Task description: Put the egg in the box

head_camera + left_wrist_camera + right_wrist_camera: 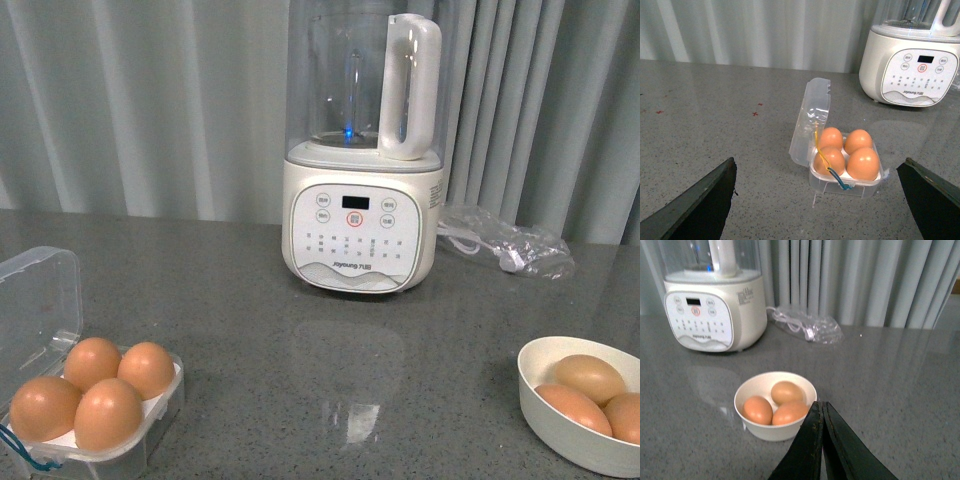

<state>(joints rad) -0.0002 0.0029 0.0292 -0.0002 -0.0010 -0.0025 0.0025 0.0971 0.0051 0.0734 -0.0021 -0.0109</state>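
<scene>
Left fingers (700, 202) spread wide, empty, facing the box (810, 117) — four eggs (862, 162) fill it; right fingers (811, 445) pressed together, holding nothing.

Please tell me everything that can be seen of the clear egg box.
The box is a small clear plastic case with a white inner tray. Its hinged lid stands open, tilted back. All four holes hold brown eggs. A yellow and blue cord lies over its front. It stands on the grey table, left of the blender.
</scene>
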